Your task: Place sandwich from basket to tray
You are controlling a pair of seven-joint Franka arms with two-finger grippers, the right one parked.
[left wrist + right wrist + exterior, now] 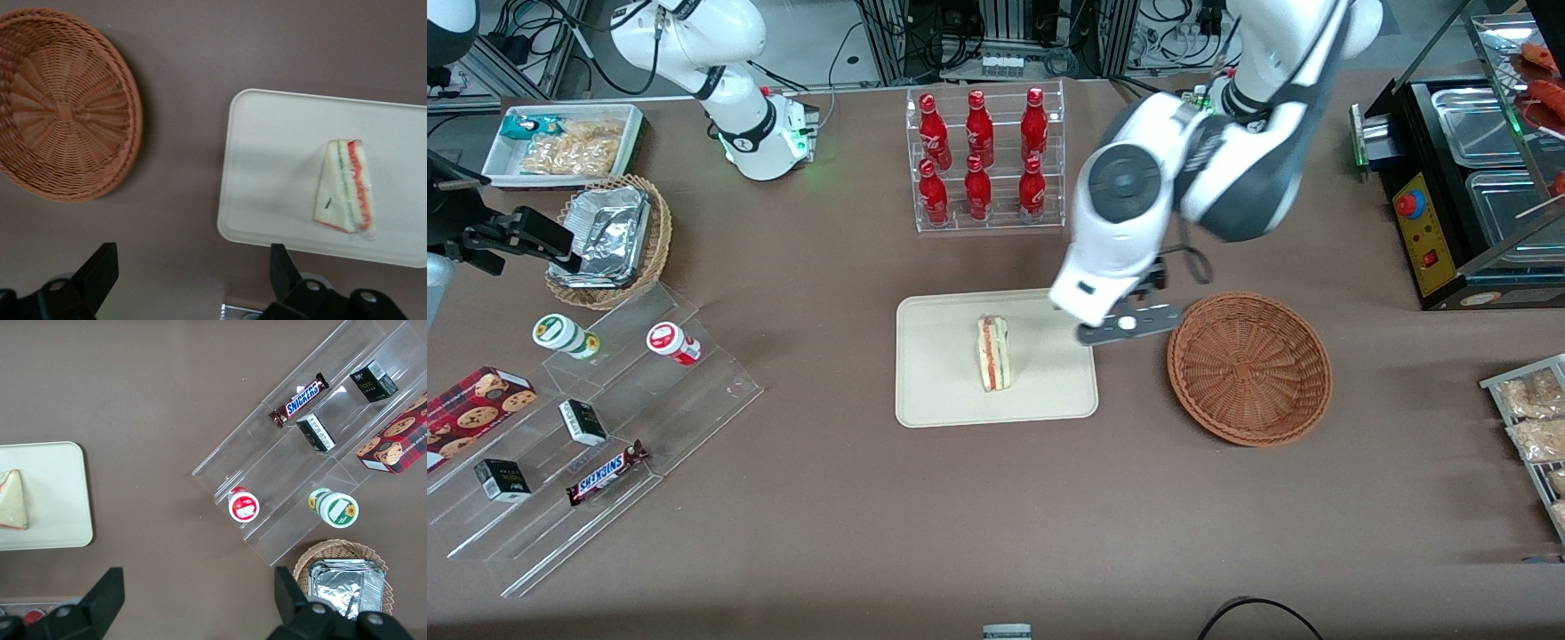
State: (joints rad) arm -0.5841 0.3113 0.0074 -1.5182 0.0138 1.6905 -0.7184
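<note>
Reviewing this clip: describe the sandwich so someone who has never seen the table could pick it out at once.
Find the clear rack of red bottles; just nearer the front camera lies the cream tray. The sandwich lies on it, a pale triangular wedge with red and green filling along one edge. It is the only thing on the tray; the round wicker basket beside it holds nothing, and the open gripper hovers between them.

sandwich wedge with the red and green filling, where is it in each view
Front view: the triangular tan-bread sandwich lies on the cream rectangular plastic tray, with the open gripper above the tray's edge nearest the round reddish-brown wicker basket.
Left wrist view: sandwich on the tray, basket beside it, empty.
Right wrist view: sandwich at the picture's edge, cut off.
Shared landmark: the tray.
</note>
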